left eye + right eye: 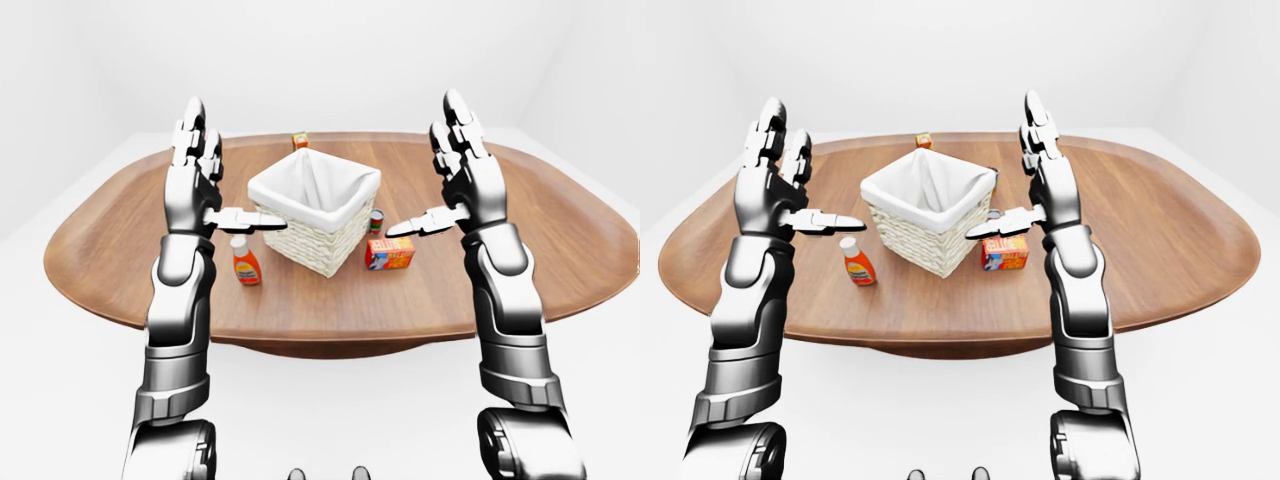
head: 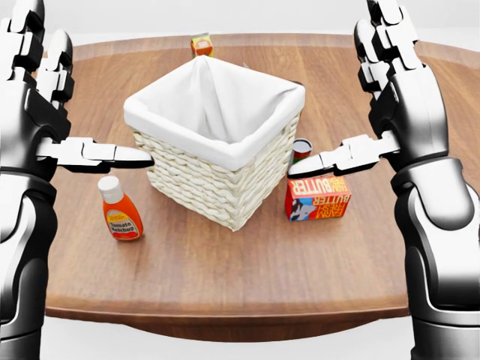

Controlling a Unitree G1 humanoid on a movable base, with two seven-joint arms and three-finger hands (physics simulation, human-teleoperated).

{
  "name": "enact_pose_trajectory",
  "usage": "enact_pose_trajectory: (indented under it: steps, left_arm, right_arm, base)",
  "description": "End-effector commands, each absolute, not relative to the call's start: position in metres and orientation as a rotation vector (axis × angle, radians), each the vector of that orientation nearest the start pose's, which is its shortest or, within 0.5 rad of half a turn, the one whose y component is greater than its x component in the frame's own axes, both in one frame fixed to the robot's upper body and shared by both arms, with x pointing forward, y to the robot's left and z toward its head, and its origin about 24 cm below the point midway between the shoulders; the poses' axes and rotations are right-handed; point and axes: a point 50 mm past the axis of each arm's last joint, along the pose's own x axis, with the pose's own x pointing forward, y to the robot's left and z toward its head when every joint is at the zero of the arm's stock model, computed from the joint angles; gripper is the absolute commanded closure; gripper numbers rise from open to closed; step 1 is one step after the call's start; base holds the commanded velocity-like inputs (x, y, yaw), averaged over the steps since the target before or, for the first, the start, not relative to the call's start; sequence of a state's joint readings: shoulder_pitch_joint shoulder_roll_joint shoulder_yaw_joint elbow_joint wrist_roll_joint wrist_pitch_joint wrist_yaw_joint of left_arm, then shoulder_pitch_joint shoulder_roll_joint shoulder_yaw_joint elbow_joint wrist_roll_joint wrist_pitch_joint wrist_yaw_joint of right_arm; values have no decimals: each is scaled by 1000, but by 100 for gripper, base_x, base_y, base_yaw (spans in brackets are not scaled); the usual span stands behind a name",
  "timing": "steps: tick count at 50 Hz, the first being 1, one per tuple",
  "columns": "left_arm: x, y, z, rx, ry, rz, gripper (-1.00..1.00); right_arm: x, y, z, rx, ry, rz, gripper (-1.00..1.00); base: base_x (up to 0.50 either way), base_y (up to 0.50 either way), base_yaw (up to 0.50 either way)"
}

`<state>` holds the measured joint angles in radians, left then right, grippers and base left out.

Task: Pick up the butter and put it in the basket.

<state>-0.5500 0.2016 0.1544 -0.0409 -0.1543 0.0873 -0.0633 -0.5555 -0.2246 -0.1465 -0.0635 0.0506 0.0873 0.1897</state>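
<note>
Orange butter box (image 2: 318, 197) lies just below the right hand's fingers (image 2: 330, 161).

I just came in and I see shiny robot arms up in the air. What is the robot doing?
The robot stands at a wooden table with both hands raised and open, holding nothing. Its right hand hovers above a red butter box, which lies beside a white woven basket. Its left hand is up near a ketchup bottle. The butter is not yet picked up.
</note>
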Motion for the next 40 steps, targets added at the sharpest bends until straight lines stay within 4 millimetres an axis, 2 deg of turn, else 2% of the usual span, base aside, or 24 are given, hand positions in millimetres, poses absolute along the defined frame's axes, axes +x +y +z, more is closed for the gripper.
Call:
enact_pose_trajectory:
  steps: [1, 34, 40]
  left_arm:
    - [328, 179, 212, 12, -506, -54, -100]
    - [327, 181, 210, 5, -502, -51, -100]
    - [327, 180, 210, 4, -502, -53, -100]
  right_arm:
    - [321, -173, 218, -188, -532, 156, -100]
    - [320, -177, 214, -193, -518, 145, -100]
    - [319, -178, 216, -187, -528, 140, -100]
  base:
    - [50, 0, 0]
    - [50, 0, 0]
    - [11, 0, 0]
